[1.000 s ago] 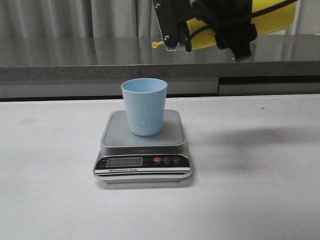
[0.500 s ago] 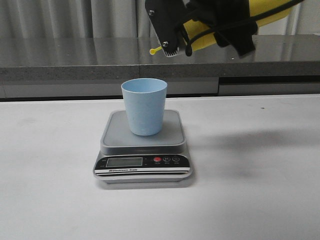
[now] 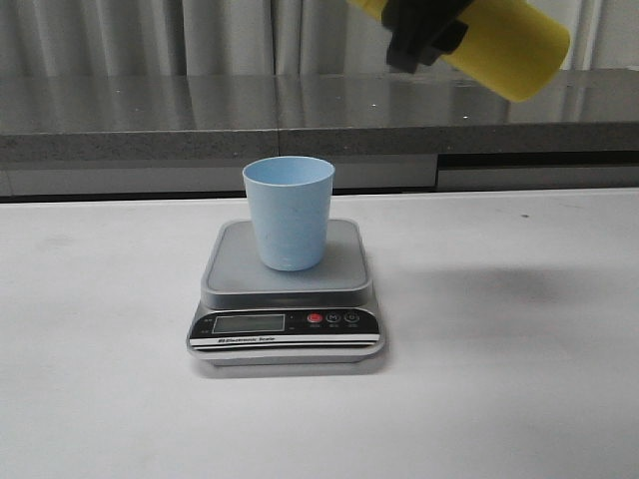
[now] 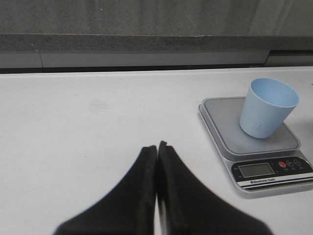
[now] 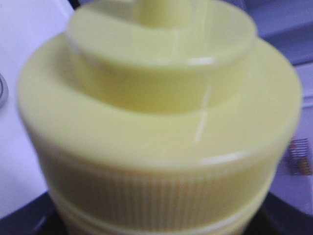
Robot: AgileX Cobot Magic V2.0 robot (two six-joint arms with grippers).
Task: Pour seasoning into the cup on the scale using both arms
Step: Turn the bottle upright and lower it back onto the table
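The pale blue cup [image 3: 289, 215] stands upright on the silver platform of the scale [image 3: 339, 271], apart from both grippers. High at the top right, my right gripper [image 3: 424, 32] is shut on the yellow seasoning bottle [image 3: 504, 40], which hangs tilted with its base down to the right and its nozzle end cut off by the frame's top edge. In the right wrist view the bottle's ribbed cap [image 5: 161, 122] fills the frame, blurred. My left gripper [image 4: 157, 145] is shut and empty, high over the table, with the cup [image 4: 268, 108] and scale [image 4: 222, 120] off to one side.
A white table [image 3: 120, 379] carries the scale. A dark grey ledge [image 3: 140, 120] runs along the table's far edge, with pale curtains behind it. The scale's black panel [image 3: 285, 322] with its display and red button faces the front.
The right gripper has risen and turned with the bottle. The bottle lay nearly level with its nozzle pointing left; now its base hangs lower right and the nozzle has left the frame.
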